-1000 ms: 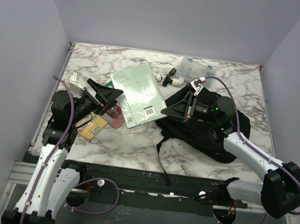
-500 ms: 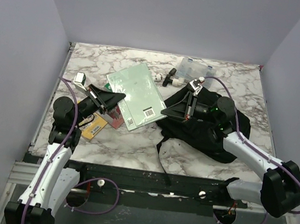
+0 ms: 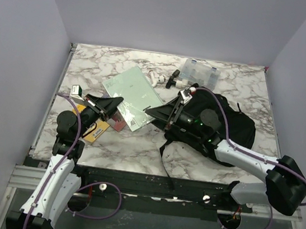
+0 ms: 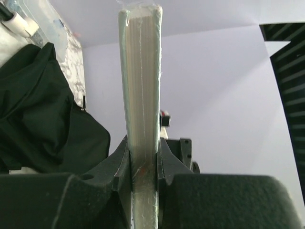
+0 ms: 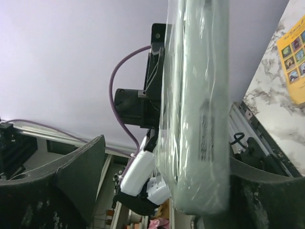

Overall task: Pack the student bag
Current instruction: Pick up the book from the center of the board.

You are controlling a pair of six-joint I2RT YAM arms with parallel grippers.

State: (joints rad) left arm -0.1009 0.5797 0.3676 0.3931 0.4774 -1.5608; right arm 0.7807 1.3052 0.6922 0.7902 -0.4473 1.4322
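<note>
To get the green book (image 3: 132, 92) into the student bag (image 3: 228, 121), likely: pinched edge-on by left gripper (image 3: 115, 103), straddled by spread right gripper (image 3: 153, 112).

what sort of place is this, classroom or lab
Probably a robot lab test cell: marble-patterned table boxed in by plain walls, left arm and right arm bolted at its near edge, student bag laid out.

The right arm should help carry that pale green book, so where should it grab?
Grip the pale green book by its free edge nearest the backpack, coming from the bag side. The left claw pinches the edge on its side, and the open right claw straddles this thin edge, so closing there should steady it.
</note>
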